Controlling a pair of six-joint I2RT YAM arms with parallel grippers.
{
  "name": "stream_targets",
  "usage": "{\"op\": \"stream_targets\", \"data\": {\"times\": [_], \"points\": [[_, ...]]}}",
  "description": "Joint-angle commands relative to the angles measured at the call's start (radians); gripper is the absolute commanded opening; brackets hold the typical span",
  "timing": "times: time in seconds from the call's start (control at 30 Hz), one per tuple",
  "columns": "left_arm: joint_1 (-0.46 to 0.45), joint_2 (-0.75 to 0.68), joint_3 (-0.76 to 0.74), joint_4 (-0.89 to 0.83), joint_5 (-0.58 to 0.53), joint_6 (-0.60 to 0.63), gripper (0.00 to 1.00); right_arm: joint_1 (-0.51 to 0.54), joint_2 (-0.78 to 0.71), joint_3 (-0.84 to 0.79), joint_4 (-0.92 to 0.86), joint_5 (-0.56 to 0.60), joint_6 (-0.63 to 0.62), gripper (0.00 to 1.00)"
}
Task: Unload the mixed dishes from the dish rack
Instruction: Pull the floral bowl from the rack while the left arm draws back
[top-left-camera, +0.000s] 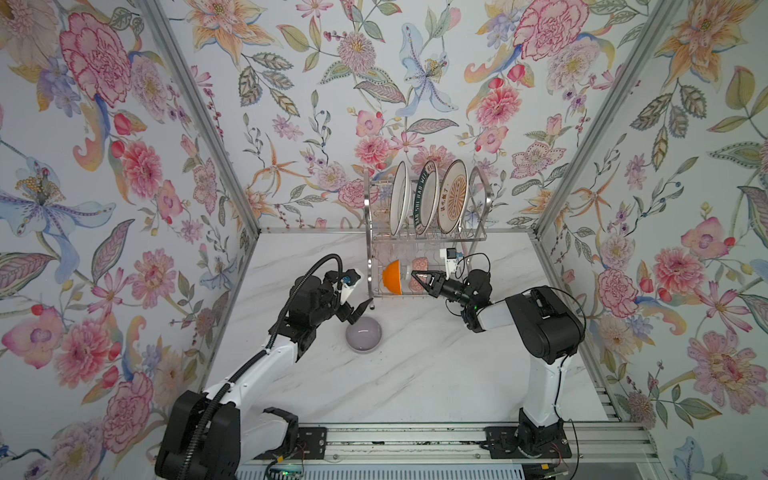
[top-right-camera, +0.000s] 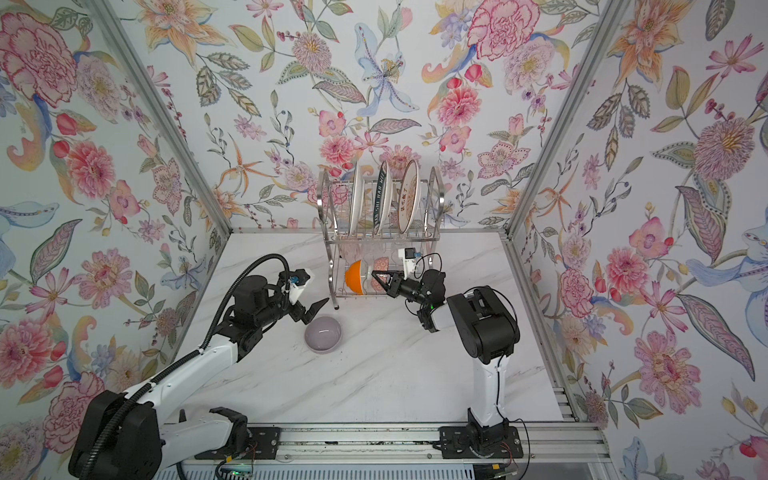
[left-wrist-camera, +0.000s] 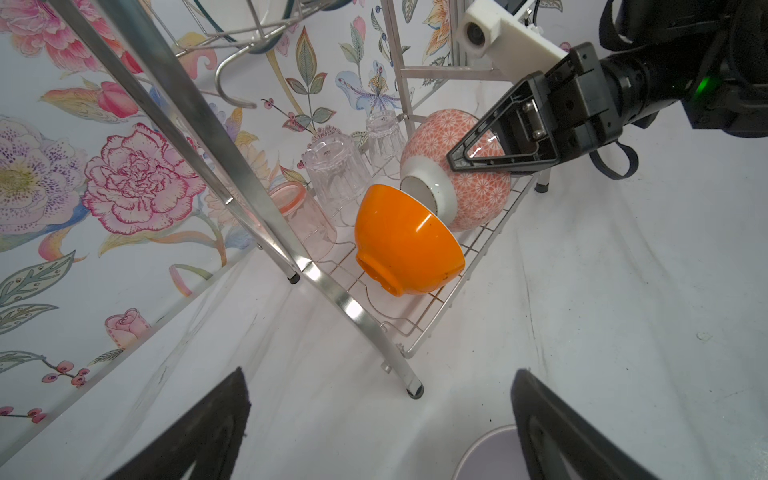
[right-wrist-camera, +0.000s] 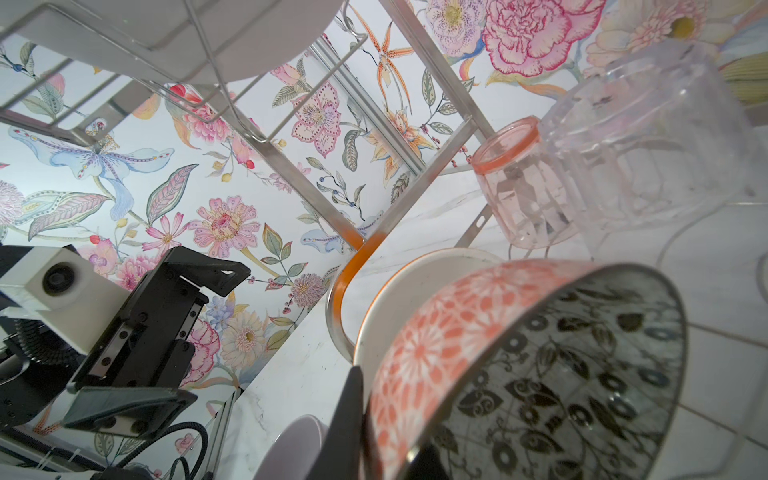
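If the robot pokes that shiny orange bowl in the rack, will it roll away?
It would probably roll: the round orange bowl lies on its side on the lower shelf of the chrome wire rack. Its glossy skin looks slippery. The pink-patterned bowl appears to touch it, so moving that one may shift it too.

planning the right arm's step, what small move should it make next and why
Probably lift the pink-patterned bowl slowly forward out of the dish rack. The right gripper is shut on its rim in the lower tier, and the orange bowl leans on its foot, so a fast pull could topple that.
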Motion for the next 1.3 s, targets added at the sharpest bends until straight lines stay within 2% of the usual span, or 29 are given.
{"op": "stream_targets", "data": {"times": [0.0, 0.2, 0.47, 0.63, 0.8, 0.9, 1.07, 1.27], "points": [[-0.007, -0.019, 0.026, 0.023, -0.004, -0.005, 0.99, -0.001, -0.048, -0.010, 0.129, -0.013, -0.007, 0.00], [-0.005, -0.016, 0.028, 0.061, -0.015, -0.056, 0.99, -0.001, -0.085, -0.040, 0.158, -0.016, -0.030, 0.00], [-0.005, -0.010, 0.057, 0.069, -0.001, -0.077, 0.99, 0.009, -0.153, -0.134, 0.188, 0.042, -0.089, 0.00], [0.001, -0.020, 0.060, 0.125, -0.026, -0.150, 0.99, 0.031, -0.265, -0.214, 0.085, 0.092, -0.192, 0.00], [0.006, -0.029, 0.066, 0.169, -0.056, -0.226, 0.99, 0.058, -0.389, -0.284, 0.008, 0.146, -0.242, 0.00], [0.011, -0.038, 0.087, 0.146, -0.110, -0.258, 0.99, 0.088, -0.483, -0.303, -0.145, 0.185, -0.345, 0.00], [0.055, -0.043, 0.141, 0.072, -0.166, -0.332, 0.99, 0.182, -0.648, -0.262, -0.576, 0.303, -0.652, 0.00], [0.087, -0.055, 0.164, -0.007, -0.283, -0.369, 0.99, 0.261, -0.754, -0.175, -0.915, 0.380, -0.841, 0.00]]}}
